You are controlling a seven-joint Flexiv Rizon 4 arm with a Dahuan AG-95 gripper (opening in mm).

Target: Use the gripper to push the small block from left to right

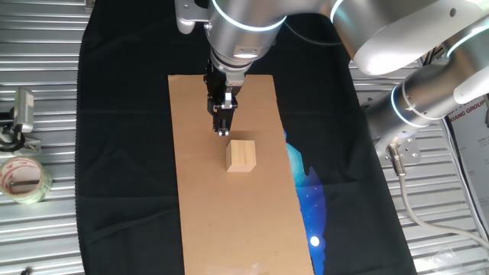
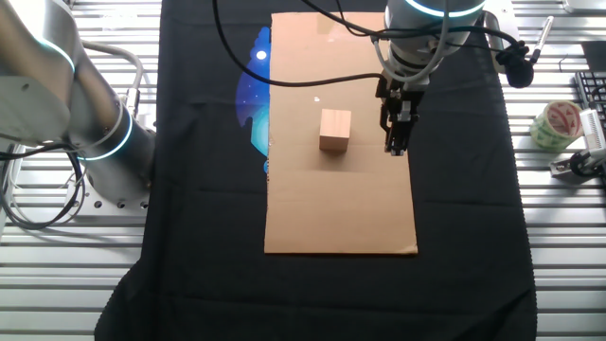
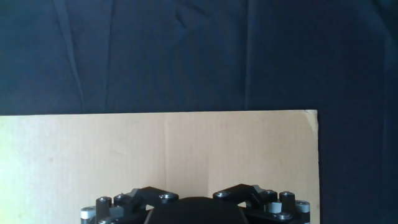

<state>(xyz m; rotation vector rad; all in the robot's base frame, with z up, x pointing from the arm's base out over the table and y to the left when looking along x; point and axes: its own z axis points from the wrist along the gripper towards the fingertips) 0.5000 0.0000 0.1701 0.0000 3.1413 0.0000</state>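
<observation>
The small block (image 1: 241, 155) is a pale tan wooden cube standing on the brown cardboard sheet (image 1: 229, 221). It also shows in the other fixed view (image 2: 334, 130). The gripper (image 1: 221, 128) hangs from the silver arm with its tips well up over the cardboard, higher than the block and not touching it. In the other fixed view the gripper (image 2: 395, 144) is to the right of the block. Its fingers are wide open with nothing between them. The hand view shows only the gripper's black base, the cardboard (image 3: 155, 149) and black cloth; the block is out of that view.
A black cloth (image 1: 122, 153) with a blue print covers the metal table under the cardboard. A clear tape roll (image 1: 23, 177) and a small grey device (image 1: 23, 111) lie off the cloth; the roll also shows in the other fixed view (image 2: 557, 125). The arm's base (image 2: 85, 123) stands beside the cloth.
</observation>
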